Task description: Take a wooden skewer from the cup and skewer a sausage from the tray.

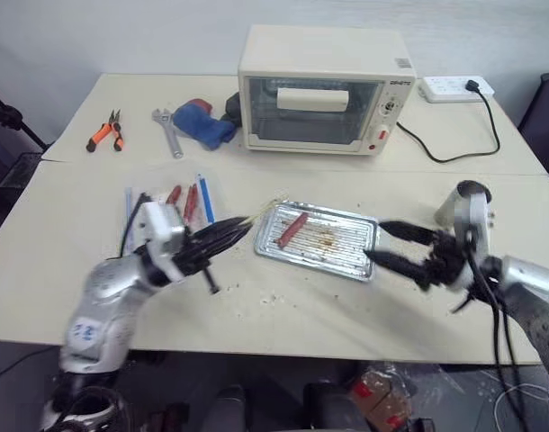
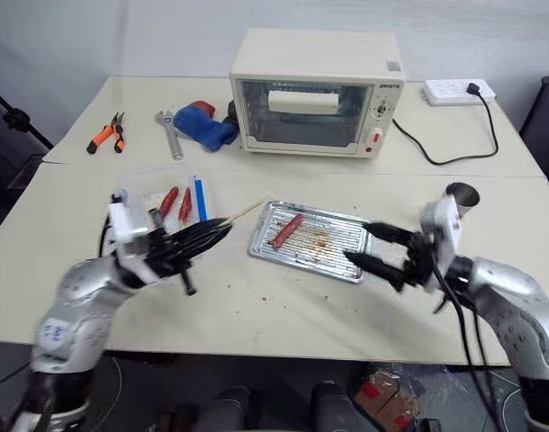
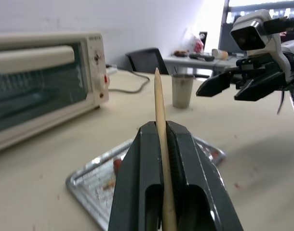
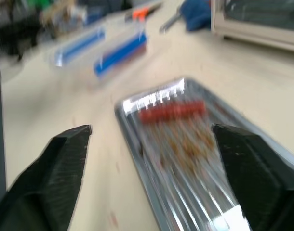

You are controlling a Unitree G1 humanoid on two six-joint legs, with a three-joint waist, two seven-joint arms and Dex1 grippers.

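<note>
Wooden skewer [image 3: 160, 130]: out of cup [image 3: 182, 90], clamped in left gripper [image 3: 172, 144]; sausage [image 1: 292, 229]: unpierced on tray [image 1: 351, 263]; right gripper [image 2: 375, 252]: wide, empty.

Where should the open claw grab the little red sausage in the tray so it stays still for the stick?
Probably around its middle, coming from above. The sausage lies flat and alone on the tray, slanted, so the right claw, already open beside the tray, should turn its fingers across the short width. That leaves an end free for the wooden skewer.
</note>
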